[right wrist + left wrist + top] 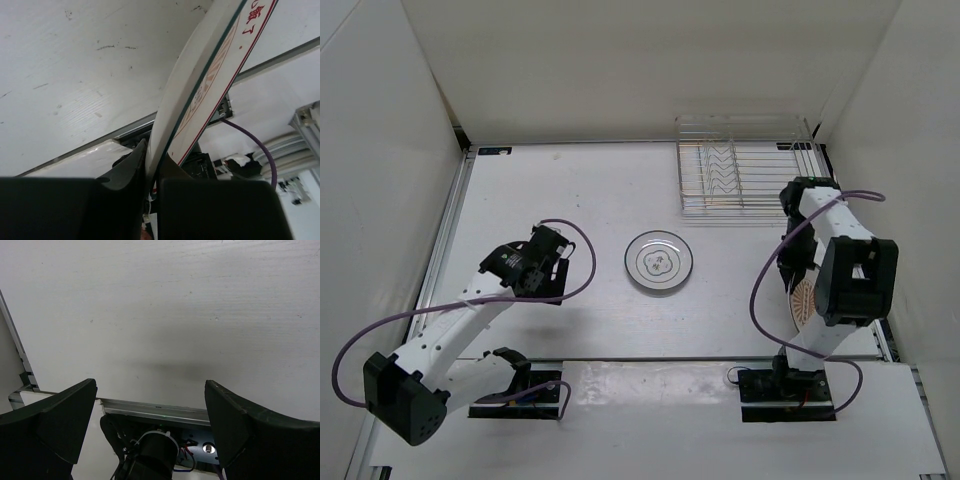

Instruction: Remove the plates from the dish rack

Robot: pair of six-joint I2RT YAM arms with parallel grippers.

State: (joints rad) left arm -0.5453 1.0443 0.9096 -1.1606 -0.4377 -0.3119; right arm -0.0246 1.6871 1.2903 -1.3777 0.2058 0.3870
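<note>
Your right gripper (152, 167) is pinching the orange plate (200, 85) by just its edge, your left gripper (150, 390) is hanging open, so tilting fast is risking a drop.

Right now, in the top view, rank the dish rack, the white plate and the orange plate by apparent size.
1. Dish rack: largest.
2. White plate, lying flat.
3. Orange plate, in the right tool: shows least, but the arm hides part of it, so this rank is unsure.
</note>
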